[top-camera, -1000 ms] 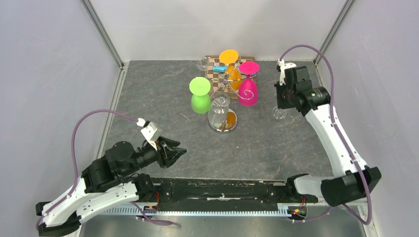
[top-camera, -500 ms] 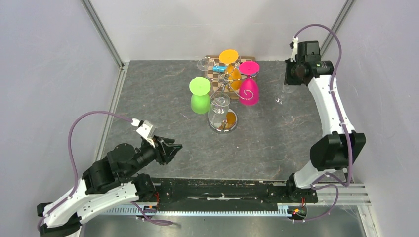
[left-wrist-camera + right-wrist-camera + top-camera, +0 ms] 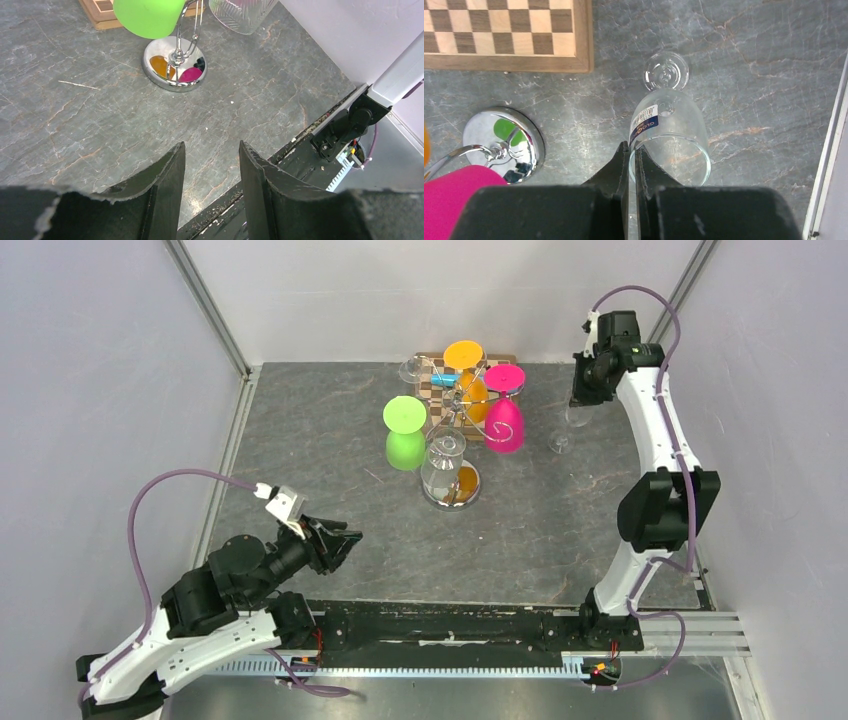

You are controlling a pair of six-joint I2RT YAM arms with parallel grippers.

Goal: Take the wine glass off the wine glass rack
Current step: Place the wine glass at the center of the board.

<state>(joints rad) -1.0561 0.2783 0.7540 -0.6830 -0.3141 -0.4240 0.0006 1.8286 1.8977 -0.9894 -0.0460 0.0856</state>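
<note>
A clear wine glass (image 3: pixel 669 131) with a blue label hangs foot-down, its rim pinched between the fingers of my right gripper (image 3: pixel 630 148), which is shut on it. From above, that wine glass (image 3: pixel 566 432) is off the rack, at the back right, below the right gripper (image 3: pixel 581 398). I cannot tell whether its foot touches the table. The chrome wine glass rack (image 3: pixel 452 490) stands mid-table, its mirror base (image 3: pixel 526 131) to the glass's left. My left gripper (image 3: pixel 340 540) hovers open and empty near the front left, fingertips (image 3: pixel 178 155) apart.
Green (image 3: pixel 405 435), pink (image 3: pixel 502 425), orange (image 3: pixel 465 355) and clear (image 3: pixel 442 465) glasses hang upside down on the rack. A wooden chessboard (image 3: pixel 504 30) lies behind it. Grey walls close both sides; the right wall's rail (image 3: pixel 831 150) is near the held glass.
The right arm has swung toward the back right corner, carrying the clear glass farther from the near edge. The left arm has barely moved.
</note>
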